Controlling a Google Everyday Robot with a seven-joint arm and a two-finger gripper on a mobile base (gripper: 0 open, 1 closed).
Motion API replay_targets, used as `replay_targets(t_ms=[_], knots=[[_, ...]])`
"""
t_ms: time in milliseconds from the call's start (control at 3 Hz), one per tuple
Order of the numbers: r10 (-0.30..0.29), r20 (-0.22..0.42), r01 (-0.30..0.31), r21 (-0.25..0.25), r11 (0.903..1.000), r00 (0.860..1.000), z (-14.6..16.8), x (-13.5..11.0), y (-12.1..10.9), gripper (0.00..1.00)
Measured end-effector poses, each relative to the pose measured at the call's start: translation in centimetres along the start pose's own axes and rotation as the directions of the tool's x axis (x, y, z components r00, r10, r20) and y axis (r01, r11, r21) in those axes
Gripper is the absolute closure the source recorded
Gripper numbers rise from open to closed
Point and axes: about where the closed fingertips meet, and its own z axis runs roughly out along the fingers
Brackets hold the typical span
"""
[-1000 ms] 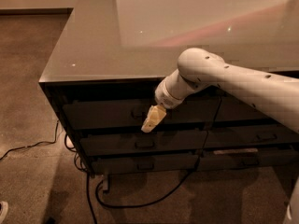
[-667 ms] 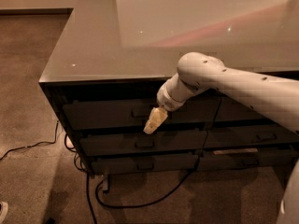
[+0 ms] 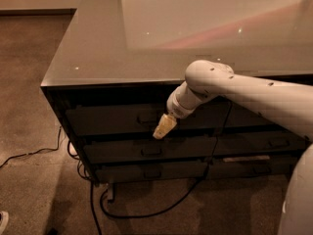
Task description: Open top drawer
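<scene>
The top drawer (image 3: 107, 120) is the wide dark front just under the glossy cabinet top, with a dark loop handle (image 3: 146, 119) at its middle. It looks closed, flush with the fronts below. My gripper (image 3: 163, 127) has pale yellowish fingers pointing down and left. It hangs in front of the drawer, just right of and slightly below the handle. My white arm (image 3: 254, 94) reaches in from the right.
Two lower drawer fronts (image 3: 146, 152) with smaller handles sit beneath. A narrower drawer column (image 3: 264, 141) lies to the right behind my arm. Black cables (image 3: 146, 212) loop on the floor below the cabinet, and another cable (image 3: 29, 155) trails to the left.
My gripper has shifted slightly to the right and a little down along the drawer front. The drawer has not moved.
</scene>
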Motion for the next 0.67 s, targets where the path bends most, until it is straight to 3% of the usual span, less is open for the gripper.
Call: replay_targets(t_ms=[667], knots=[[-0.003, -0.025, 0.003, -0.003, 1.0, 1.0, 0.15, 0.03, 0.15, 0.6]])
